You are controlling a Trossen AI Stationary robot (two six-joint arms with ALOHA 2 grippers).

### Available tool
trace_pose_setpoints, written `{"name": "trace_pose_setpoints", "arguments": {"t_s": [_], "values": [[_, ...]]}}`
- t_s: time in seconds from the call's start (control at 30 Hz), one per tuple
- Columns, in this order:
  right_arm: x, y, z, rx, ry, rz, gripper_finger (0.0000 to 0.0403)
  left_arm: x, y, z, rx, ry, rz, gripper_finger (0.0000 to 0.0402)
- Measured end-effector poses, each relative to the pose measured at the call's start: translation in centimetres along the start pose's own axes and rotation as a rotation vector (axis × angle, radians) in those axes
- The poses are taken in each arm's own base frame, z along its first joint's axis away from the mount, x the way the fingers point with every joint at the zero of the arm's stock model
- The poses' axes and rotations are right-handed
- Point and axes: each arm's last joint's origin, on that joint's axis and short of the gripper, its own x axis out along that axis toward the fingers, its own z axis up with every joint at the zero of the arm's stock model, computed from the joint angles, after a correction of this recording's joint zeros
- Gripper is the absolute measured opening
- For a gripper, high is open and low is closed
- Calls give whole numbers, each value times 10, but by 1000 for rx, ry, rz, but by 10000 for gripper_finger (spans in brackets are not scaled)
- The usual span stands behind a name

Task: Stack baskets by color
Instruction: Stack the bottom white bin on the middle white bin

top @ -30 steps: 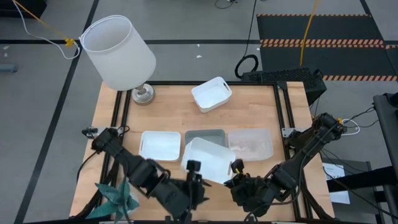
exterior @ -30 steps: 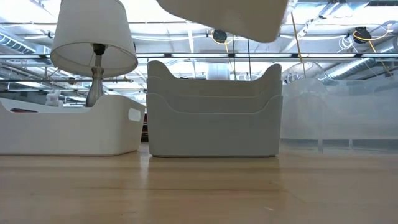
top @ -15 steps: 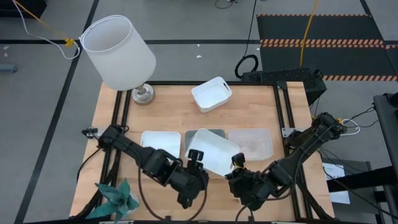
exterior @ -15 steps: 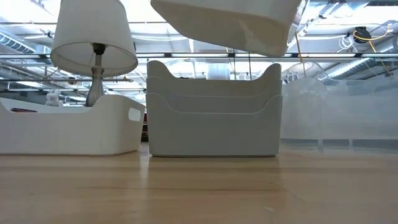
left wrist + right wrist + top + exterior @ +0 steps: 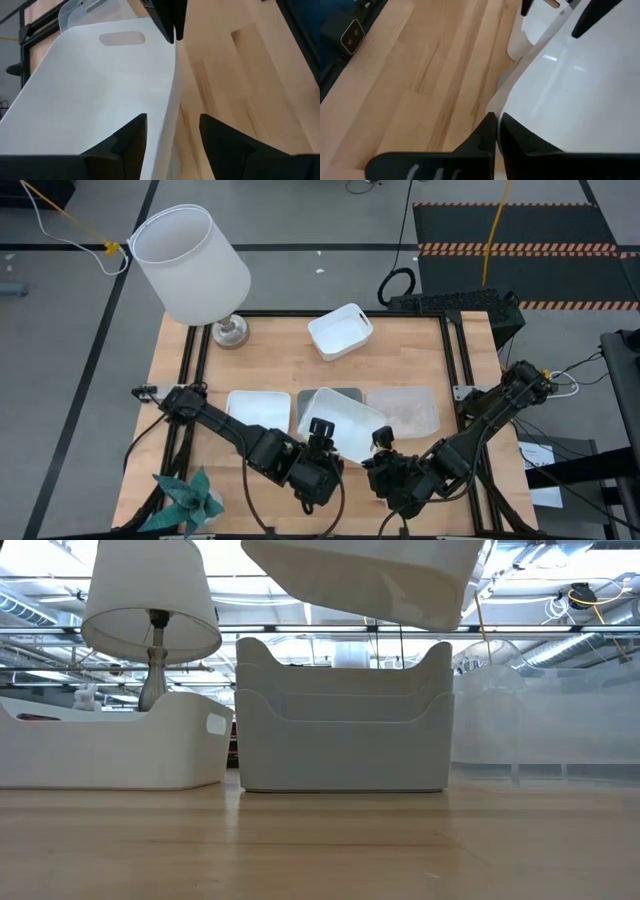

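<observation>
Above the grey-blue stack (image 5: 330,396), a white basket (image 5: 340,425) is held tilted and airborne, pinched at its near rim by the right gripper (image 5: 381,450), shut on it; the left gripper (image 5: 320,435), jaws part open astride the same rim, has been brought in from further out over the last second; basket shifted back over the stack; handover toward the white basket (image 5: 257,412) left of the stack seems likely; the clear stack (image 5: 402,409) sits to the right.

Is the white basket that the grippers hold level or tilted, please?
Tilted: the white basket hangs in the air, its bottom edge sloping in the low view.
</observation>
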Motion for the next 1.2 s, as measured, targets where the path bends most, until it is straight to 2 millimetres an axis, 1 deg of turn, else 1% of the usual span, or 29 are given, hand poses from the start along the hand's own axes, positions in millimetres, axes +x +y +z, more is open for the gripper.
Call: {"name": "trace_pose_setpoints", "arguments": {"t_s": [0.2, 0.33, 0.4, 0.5, 0.83, 0.97, 1.07, 1.2], "values": [[0, 0, 0, -6, 0, 0, 4, 1, -1, -4, 9, 40, -1, 181], [0, 0, 0, -6, -2, 0, 4, 11, -1, -7, 12, 89, 13, 181], [0, 0, 1, -3, -6, 1, 4, 16, -2, -7, 23, 100, 15, 174], [0, 0, 1, -11, -9, 2, 4, 16, -3, -7, 28, 104, 5, 146], [0, 1, 2, -31, -16, 3, 4, 10, -6, -7, 39, 89, 4, 13], [1, 1, 2, -46, -21, 2, 5, 9, -8, -7, 29, 90, 4, 8], [-2, 4, 3, -57, -39, -13, 21, 7, -11, -9, 38, 100, 4, 5], [-8, 13, 5, -98, -91, -32, 82, 1, -20, -16, 37, 149, 2, 5]]}}
